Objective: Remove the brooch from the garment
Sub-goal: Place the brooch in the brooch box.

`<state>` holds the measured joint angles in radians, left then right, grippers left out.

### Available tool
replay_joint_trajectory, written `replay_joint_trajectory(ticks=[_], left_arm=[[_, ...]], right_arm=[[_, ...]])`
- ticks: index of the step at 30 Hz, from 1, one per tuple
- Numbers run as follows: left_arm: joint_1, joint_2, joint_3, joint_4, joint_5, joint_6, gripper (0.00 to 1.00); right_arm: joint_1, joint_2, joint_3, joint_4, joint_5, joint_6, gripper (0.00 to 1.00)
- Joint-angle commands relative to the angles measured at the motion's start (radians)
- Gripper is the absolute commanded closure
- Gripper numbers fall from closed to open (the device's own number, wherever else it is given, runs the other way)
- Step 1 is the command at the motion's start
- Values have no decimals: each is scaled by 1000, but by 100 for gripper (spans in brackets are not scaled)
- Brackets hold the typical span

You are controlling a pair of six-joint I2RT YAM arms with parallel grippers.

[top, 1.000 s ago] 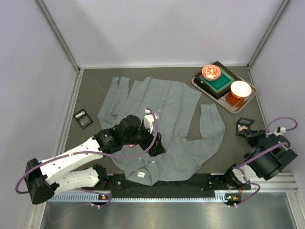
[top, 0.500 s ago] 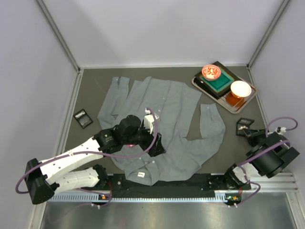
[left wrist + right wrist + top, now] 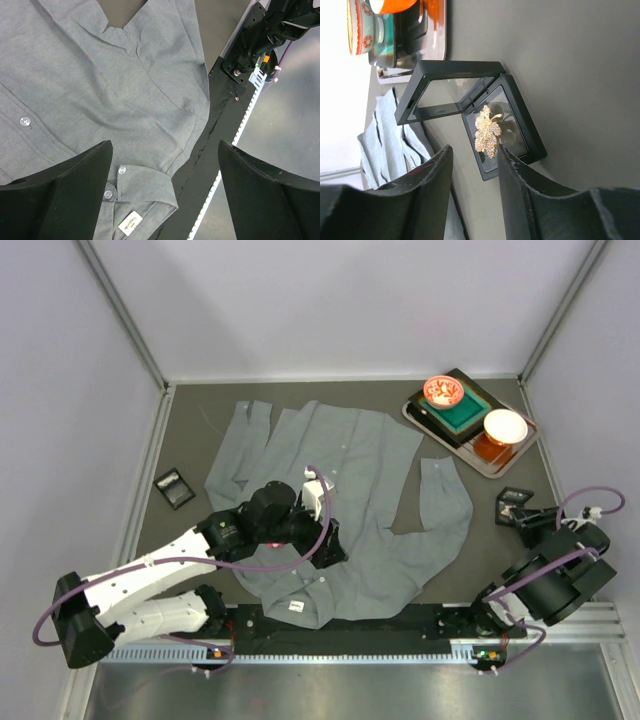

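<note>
Top view: the garment (image 3: 370, 470) lies spread flat, front up, on the dark table (image 3: 190, 420), collar toward the arm bases.

The left gripper (image 3: 325, 540) hangs over the upper shirt front. Left wrist view: left gripper (image 3: 165, 145) fingers are wide apart with nothing between them. Below them are the collar (image 3: 145, 185) with its white label (image 3: 130, 222) and pale buttons (image 3: 24, 121).

The right gripper (image 3: 527, 520) sits just beside an open black case (image 3: 513, 502) at the table's right side, clear of the shirt sleeve.

Right wrist view: the brooch (image 3: 487, 132), a gold leaf shape set with small stones, lies inside the case base (image 3: 532, 140), off the garment. The case lid (image 3: 450, 67) is hinged open. The right gripper (image 3: 475, 155) fingers stand apart, gripping nothing. Their tips are just short of the brooch; I cannot tell if they touch it.

Also on the table: a tray (image 3: 425, 418) at far right holds a red-patterned bowl (image 3: 442, 391) and an orange bowl (image 3: 504, 425). A second black case (image 3: 175, 489) lies left of the shirt.
</note>
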<state>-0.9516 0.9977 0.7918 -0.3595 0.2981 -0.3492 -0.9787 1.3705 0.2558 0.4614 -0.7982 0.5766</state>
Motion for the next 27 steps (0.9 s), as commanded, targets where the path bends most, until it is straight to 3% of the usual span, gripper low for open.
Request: replay_joint_trajectory(ticks=[1,8,13,16,18,21,26,27], left_arm=[[2,-18,1,48,12,6,9],[2,-31,-2,51,22,3,9],[8,-18,12,36,4,3,9],[36,15,26,36,10,-29,9],[75,35,33,28,-2,-84,10],[154,36,34,5,-53,-166,13],[302,-10,0,-71,-287,-315,15],[318,-14,-3,-116,-331,-362,15]], right_arm=[[-9,-79,28,-101,63,-60,58],[-8,-204,37,-245,142,-60,55],[47,-436,144,-587,390,-90,52],[179,-548,241,-795,581,-80,52],[323,-582,314,-930,716,-86,51],[567,-620,364,-994,836,-80,51],[977,-571,463,-1061,1063,-83,51],[1153,-564,477,-1060,1111,-90,51]])
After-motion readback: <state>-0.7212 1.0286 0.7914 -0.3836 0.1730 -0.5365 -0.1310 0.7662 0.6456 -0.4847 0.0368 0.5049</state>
